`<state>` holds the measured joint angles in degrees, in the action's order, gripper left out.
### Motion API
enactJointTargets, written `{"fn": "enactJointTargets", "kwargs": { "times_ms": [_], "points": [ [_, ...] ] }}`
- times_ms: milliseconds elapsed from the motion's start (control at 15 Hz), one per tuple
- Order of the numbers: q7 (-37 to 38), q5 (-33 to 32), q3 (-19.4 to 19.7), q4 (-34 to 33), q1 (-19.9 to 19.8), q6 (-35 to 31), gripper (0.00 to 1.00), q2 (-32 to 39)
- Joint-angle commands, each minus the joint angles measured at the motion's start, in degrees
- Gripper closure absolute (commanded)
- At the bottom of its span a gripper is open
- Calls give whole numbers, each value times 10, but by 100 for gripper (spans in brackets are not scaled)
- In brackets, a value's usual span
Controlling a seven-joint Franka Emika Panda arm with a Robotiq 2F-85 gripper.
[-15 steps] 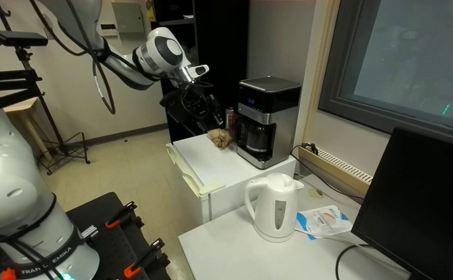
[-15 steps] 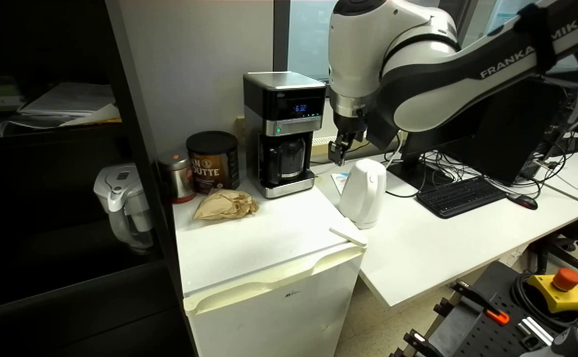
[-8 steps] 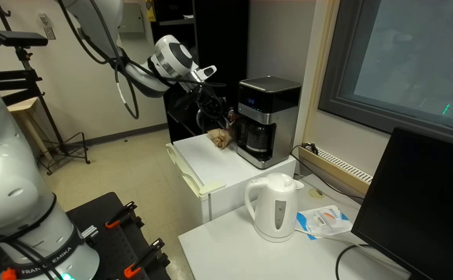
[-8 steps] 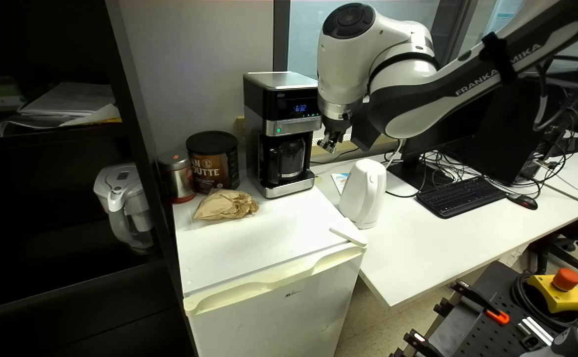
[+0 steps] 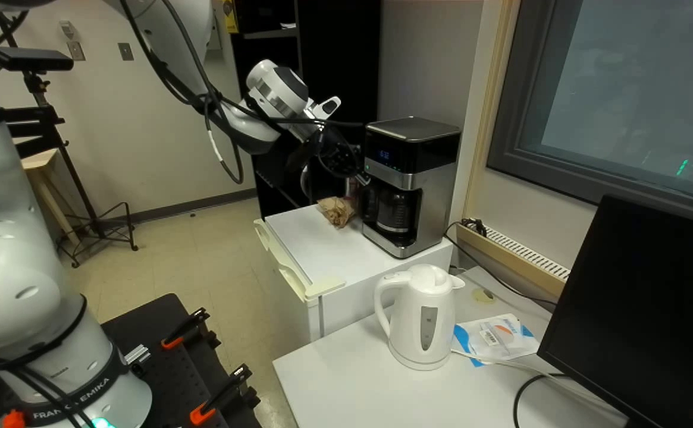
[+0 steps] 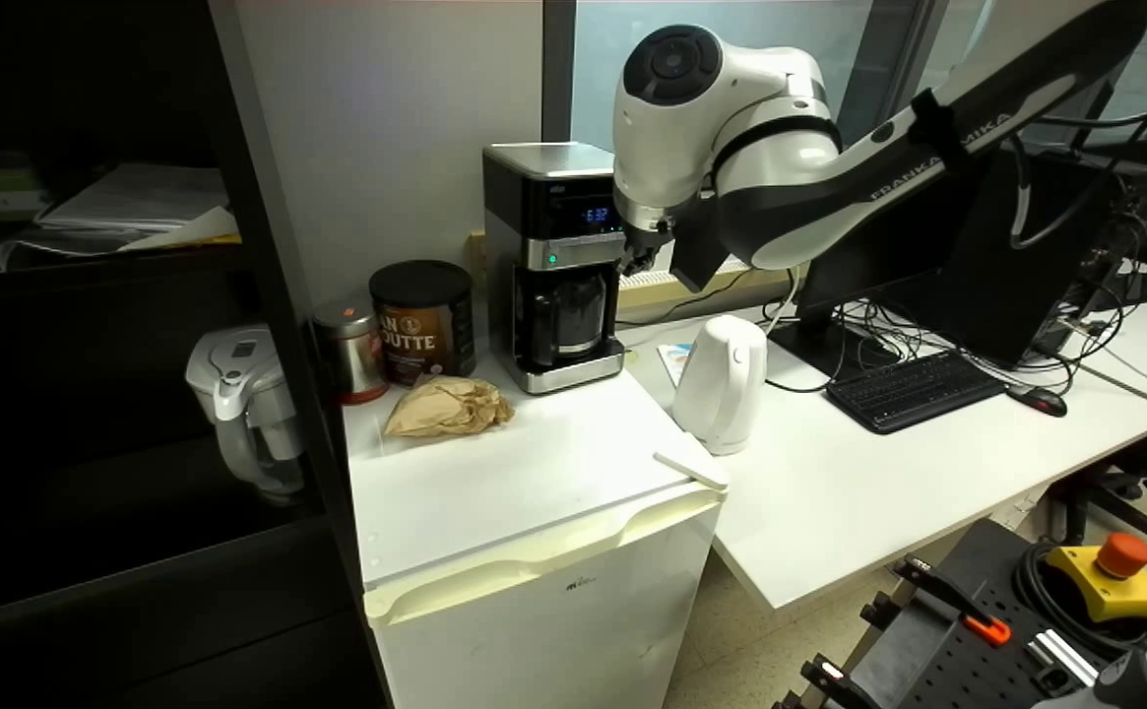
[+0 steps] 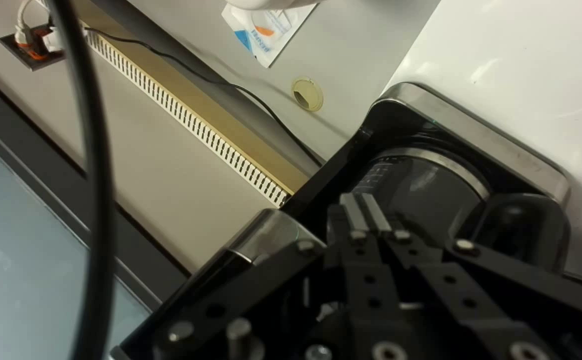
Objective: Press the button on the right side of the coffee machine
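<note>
The boxy coffee machine (image 5: 438, 199), black with silver trim, stands at the back of the white fridge top. A green-lit round button (image 6: 552, 259) shows at the left of its silver front band. Small lights (image 5: 391, 167) sit farther right along the front; the arm partly covers that right end in an exterior view, so I cannot single out the button on the right side. My gripper (image 7: 365, 212) is shut with bare fingertips together. In the wrist view they lie over the dark carafe (image 7: 420, 187); contact with the machine's front cannot be made out.
A crumpled brown paper bag (image 6: 450, 406), a coffee tin (image 6: 425, 325) and a steel canister (image 6: 351, 350) share the fridge top (image 6: 494, 502). The white kettle (image 5: 420, 318) stands on the adjoining desk, near a monitor (image 5: 643, 309). A black shelf (image 6: 140, 551) borders the fridge.
My gripper has moved up to the coffee machine's front, near the right end of its band in an exterior view. Its spread fingers have come together. Machine, kettle and bag have stayed put.
</note>
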<state>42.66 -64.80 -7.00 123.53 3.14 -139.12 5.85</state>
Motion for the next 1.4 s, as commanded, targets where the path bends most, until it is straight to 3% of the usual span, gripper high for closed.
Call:
{"fn": "enactJointTargets", "kwargs": {
  "times_ms": [0, 800, 1333],
  "points": [
    [42, -41, 17, -29, 11, -7, 96, 23],
    [162, -153, 32, -60, 6, -7, 98, 51],
    [195, -171, 33, -72, 3, -10, 98, 69]
  ]
}}
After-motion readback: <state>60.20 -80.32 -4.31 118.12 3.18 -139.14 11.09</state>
